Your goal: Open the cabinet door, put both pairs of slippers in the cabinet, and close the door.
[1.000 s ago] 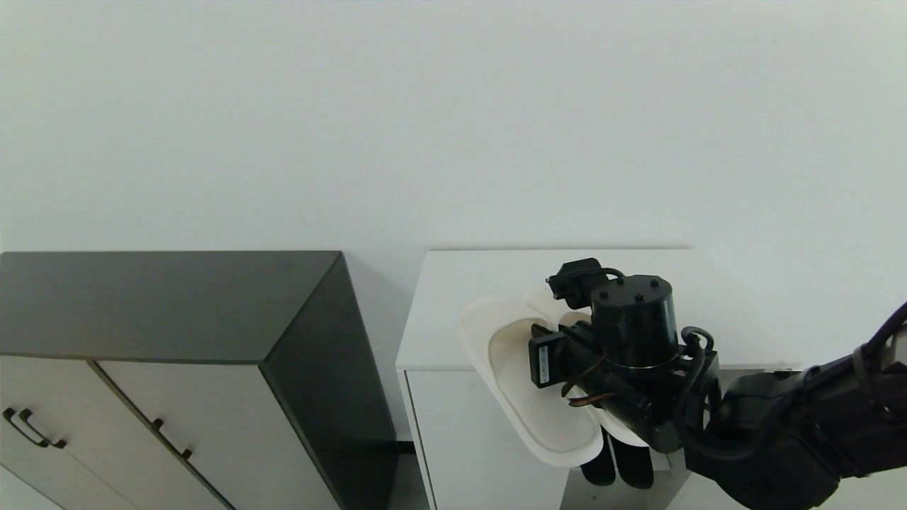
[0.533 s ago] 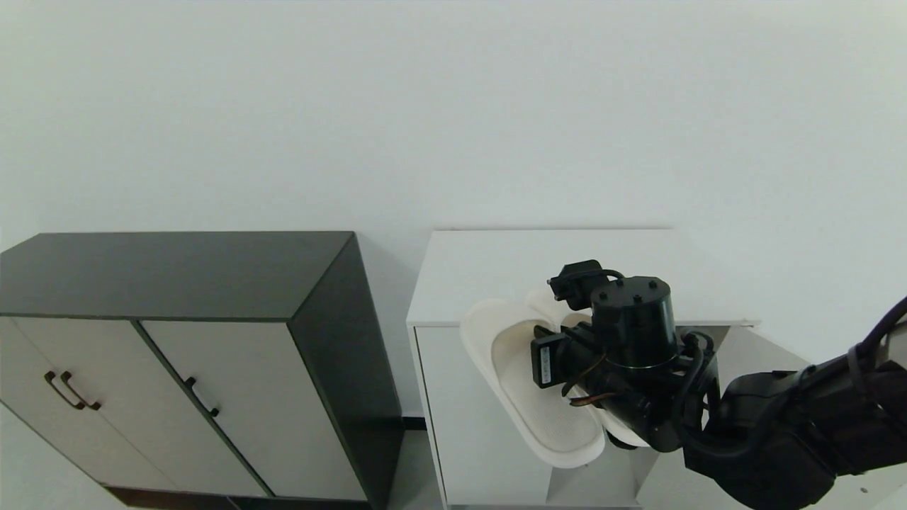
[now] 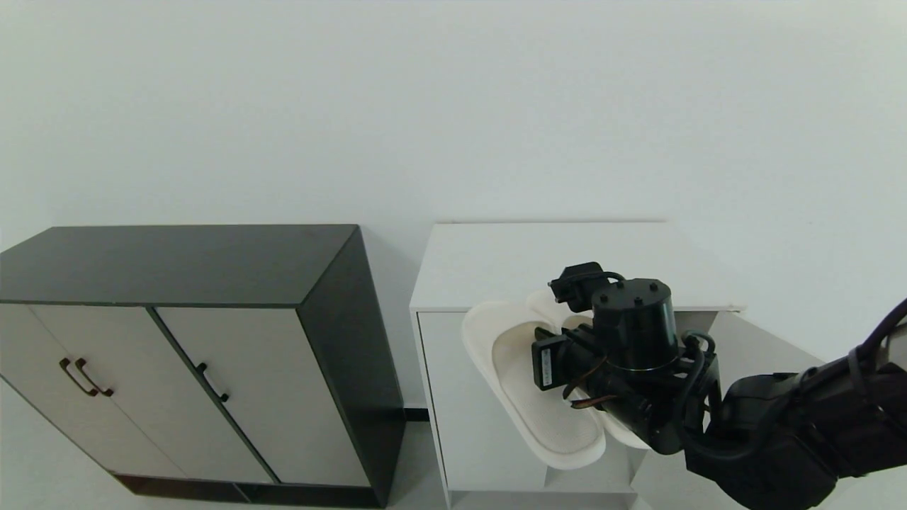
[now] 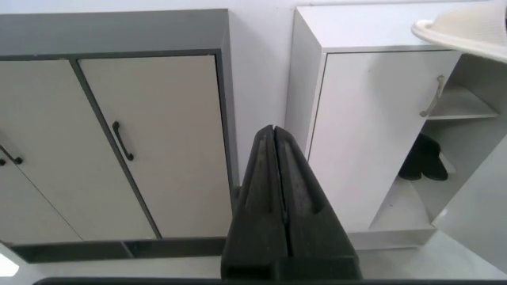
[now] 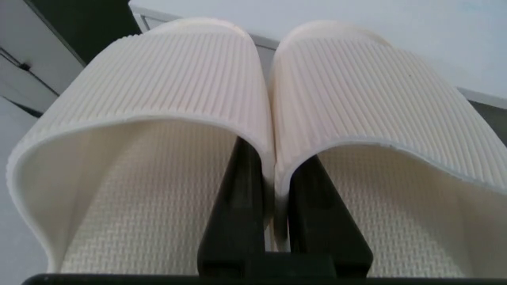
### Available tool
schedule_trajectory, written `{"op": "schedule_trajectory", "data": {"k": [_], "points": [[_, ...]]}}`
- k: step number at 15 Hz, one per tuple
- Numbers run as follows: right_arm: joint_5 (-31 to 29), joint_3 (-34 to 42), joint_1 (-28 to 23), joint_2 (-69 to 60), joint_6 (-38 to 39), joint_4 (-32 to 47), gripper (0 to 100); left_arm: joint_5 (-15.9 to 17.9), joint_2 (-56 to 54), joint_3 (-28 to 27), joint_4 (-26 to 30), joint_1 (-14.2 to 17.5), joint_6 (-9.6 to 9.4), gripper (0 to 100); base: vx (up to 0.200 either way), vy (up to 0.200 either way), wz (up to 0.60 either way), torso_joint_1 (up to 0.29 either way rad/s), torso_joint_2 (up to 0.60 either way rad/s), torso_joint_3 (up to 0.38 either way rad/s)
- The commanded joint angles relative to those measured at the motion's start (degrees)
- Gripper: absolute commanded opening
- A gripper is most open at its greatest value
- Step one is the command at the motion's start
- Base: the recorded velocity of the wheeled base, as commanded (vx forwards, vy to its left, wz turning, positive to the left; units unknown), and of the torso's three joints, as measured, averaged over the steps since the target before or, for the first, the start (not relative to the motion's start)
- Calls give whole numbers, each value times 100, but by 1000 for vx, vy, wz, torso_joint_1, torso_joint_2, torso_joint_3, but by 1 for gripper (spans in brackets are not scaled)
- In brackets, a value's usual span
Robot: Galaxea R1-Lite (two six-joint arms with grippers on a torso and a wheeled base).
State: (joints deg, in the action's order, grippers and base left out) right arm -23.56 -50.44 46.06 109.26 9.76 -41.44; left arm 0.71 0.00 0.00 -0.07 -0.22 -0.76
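Slippers status: cream slippers [image 3: 528, 386] in right hand [image 5: 273, 198], at white cabinet [image 3: 453, 397]

Cream slippers are held side by side off the floor, in front of the white cabinet's front. Right hand is clamped on their two touching inner walls. Black slippers [image 4: 424, 158] sit inside the cabinet's open side, below a shelf [image 4: 463, 103]. Left hand [image 4: 275, 190] is clenched on nothing, facing the gap beside the dark cabinet [image 3: 177, 262].

No legible text or numbers

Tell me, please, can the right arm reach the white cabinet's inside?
Not from here: the white cabinet has its door open, but the right gripper, shut on the cream slippers, hangs well short of it.
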Motion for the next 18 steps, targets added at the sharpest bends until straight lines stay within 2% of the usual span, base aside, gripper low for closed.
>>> {"op": "schedule_trajectory", "data": {"k": [1,8,18], "points": [[1,8,0,16,-1,4,0,0,0,0,-1,-4,5,0,0,0,0,0,0,0],[1,35,0,16,-1,4,0,0,9,0,-1,-4,5,0,0,0,0,0,0,0],[1,43,-18,7,-1,4,0,0,9,0,-1,-4,23,0,0,-200,0,3,4,5]]}}
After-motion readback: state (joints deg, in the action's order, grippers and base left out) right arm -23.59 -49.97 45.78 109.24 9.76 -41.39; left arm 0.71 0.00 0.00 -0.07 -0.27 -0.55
